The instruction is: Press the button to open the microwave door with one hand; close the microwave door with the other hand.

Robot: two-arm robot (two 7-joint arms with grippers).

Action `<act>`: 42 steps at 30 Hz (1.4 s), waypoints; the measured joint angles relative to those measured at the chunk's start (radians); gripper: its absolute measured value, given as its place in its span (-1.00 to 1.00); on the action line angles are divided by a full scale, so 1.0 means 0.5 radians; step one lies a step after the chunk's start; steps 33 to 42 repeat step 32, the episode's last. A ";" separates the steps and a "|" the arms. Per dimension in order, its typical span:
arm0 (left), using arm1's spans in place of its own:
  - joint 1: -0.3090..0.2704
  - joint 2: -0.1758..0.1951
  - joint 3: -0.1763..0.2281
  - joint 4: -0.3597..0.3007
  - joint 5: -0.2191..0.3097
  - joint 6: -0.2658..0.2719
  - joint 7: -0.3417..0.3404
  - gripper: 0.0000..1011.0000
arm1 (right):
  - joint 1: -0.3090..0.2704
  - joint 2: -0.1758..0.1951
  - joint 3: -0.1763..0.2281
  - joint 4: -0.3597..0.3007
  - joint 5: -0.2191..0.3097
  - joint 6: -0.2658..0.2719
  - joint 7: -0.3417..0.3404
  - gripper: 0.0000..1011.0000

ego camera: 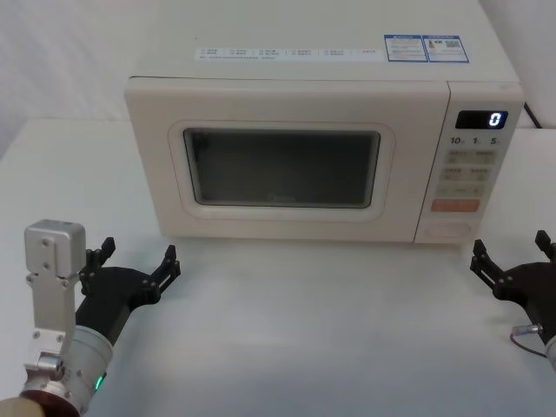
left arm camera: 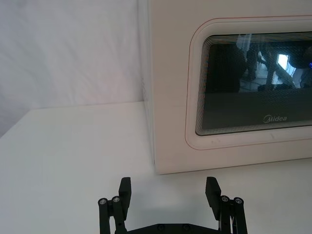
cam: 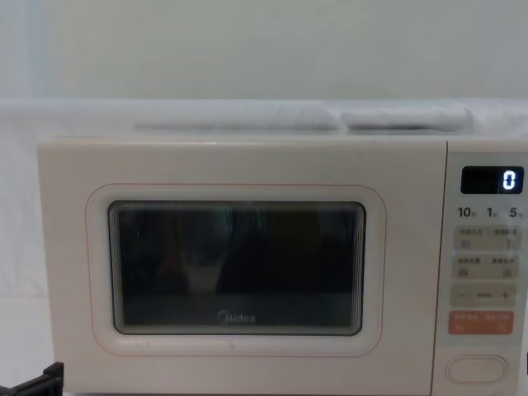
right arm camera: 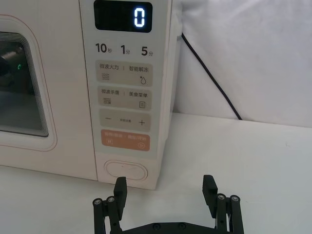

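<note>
Cream-white, the microwave [ego camera: 321, 156] sits at twelve o'clock on the table [ego camera: 304, 330], the microwave door [ego camera: 282, 161] shut and the button [right arm camera: 126, 170] at the panel's foot. Just before that button, at about four o'clock, the right end effector [right arm camera: 165, 187] waits spread wide and empty, likely placed to press. At eight o'clock the left end effector [ego camera: 137, 262] rests equally spread and empty, facing the door's outer corner, probably to push it closed afterwards.

Left pincer [ego camera: 137, 262]: low at the near left, fingers spread apart.
Right pincer [ego camera: 512, 259]: low at the near right, fingers apart.
</note>
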 joint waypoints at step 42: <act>0.000 0.000 0.000 0.000 0.000 0.000 0.000 0.98 | 0.000 0.000 0.000 0.000 0.000 0.000 0.000 0.98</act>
